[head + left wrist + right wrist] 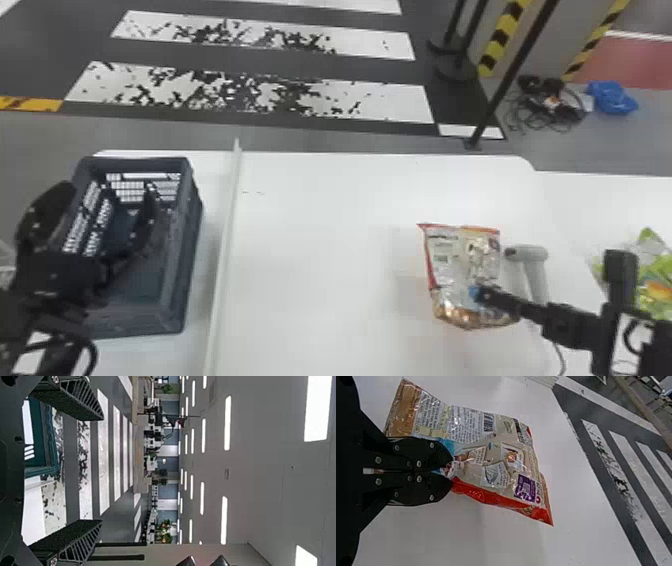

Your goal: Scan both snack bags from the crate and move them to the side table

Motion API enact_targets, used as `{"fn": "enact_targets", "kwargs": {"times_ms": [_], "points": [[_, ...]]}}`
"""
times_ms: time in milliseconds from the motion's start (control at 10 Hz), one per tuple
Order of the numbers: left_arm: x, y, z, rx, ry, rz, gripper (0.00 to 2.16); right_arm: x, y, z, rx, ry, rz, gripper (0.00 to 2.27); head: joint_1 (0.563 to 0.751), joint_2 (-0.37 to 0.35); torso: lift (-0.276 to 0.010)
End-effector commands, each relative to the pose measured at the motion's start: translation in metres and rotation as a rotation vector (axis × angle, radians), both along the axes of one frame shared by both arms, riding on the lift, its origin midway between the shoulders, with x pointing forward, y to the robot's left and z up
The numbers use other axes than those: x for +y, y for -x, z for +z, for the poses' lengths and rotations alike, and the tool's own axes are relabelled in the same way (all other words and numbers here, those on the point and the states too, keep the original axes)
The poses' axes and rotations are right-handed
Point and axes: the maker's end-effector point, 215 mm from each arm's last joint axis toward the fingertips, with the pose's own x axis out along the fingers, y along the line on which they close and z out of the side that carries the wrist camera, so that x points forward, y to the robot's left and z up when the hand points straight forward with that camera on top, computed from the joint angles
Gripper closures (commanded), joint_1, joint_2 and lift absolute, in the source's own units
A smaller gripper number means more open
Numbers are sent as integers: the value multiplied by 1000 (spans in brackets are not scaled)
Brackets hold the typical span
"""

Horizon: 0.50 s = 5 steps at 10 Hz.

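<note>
While the left gripper [107, 195] hangs spread over the crate [186, 280], the right gripper [452, 471] pinches the silver-and-red snack bag [462, 257] near the handheld scanner [536, 255]. This looks like the second bag's turn — scan if still needed, then carry it toward the green snack bag [654, 290] on the side table [595, 200].

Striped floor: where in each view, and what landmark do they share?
Head view: top, beyond the white table.
Left wrist view: between the open left claw's fingers, past the crate.
Right wrist view: past the table's edge, beyond the snack bag.
Shared landmark: white table.
</note>
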Motion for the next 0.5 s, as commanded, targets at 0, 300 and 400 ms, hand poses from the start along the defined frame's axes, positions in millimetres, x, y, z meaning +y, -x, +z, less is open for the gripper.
{"fn": "enact_targets", "kwargs": {"times_ms": [0, 300, 400], "points": [[-2, 3, -1, 5, -6, -3, 66, -19, -21, 37, -86, 4, -54, 2246, 695, -125, -29], [-6, 5, 6, 5, -6, -12, 66, -94, -80, 83, -255, 91, -228, 2246, 695, -193, -29], [-3, 4, 2, 18, -3, -8, 66, -122, -97, 84, -292, 124, -287, 2246, 695, -223, -29]]}}
